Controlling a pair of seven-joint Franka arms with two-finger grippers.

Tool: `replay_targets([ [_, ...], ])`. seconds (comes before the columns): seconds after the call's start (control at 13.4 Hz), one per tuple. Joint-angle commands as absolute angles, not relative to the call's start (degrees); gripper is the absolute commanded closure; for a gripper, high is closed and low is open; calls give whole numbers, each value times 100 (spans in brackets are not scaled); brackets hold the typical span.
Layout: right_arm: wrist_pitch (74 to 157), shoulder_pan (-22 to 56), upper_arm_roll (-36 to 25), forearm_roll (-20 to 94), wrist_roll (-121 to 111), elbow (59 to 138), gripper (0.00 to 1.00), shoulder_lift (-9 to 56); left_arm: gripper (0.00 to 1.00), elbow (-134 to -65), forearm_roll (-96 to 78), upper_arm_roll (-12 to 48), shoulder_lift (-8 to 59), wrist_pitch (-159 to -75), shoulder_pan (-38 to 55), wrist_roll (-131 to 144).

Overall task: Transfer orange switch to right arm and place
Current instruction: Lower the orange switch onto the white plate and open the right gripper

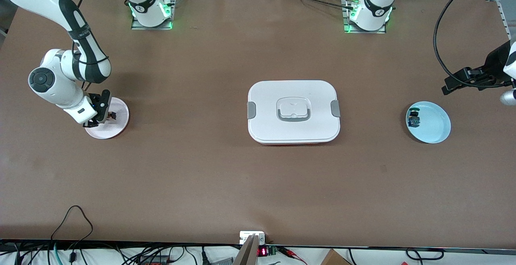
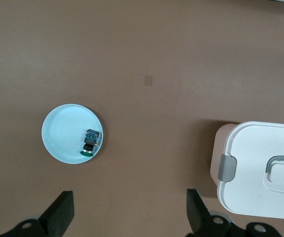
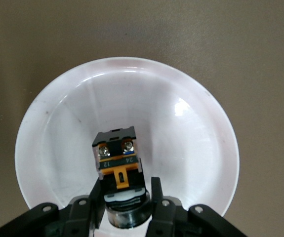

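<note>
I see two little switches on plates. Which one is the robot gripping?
The orange switch, over the pink plate: the right gripper is shut on it. The blue-green switch lies untouched in the blue plate.

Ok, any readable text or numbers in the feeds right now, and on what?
"12" and "24": pale digits on the orange switch, shown upside down in the right wrist view, held in the right pincer over the pink plate.
Red digits on the small display at the table edge: too small to read.
Arm markings: unreadable.
</note>
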State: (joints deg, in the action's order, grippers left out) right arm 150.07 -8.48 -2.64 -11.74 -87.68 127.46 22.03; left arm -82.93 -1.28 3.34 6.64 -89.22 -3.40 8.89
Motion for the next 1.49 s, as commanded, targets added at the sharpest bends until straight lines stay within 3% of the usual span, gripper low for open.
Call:
replay_targets([
  [0.0, 15117, -905, -220, -1187, -8868, 12815, 92, 2171, 0, -8086, -105, 334, 765, -8833, -360, 940],
  [0.07, 15126, -905, -220, -1187, -8816, 12814, 61, 2171, 0, -8086, -97, 334, 765, -8833, -369, 932],
  [0.15, 15117, -905, -220, -1178, -8798, 12814, 1, 2171, 0, -8086, -88, 325, 765, -8833, -360, 932],
  [0.75, 14854, -897, 25, -863, -8386, 12666, 0, 1644, 0, -8007, -88, 352, 765, -8833, -334, 914],
  [1.42, 12078, -791, 62, 755, -5358, 11224, 0, 1240, 0, -7998, -97, 352, 765, -8842, -325, 801],
])
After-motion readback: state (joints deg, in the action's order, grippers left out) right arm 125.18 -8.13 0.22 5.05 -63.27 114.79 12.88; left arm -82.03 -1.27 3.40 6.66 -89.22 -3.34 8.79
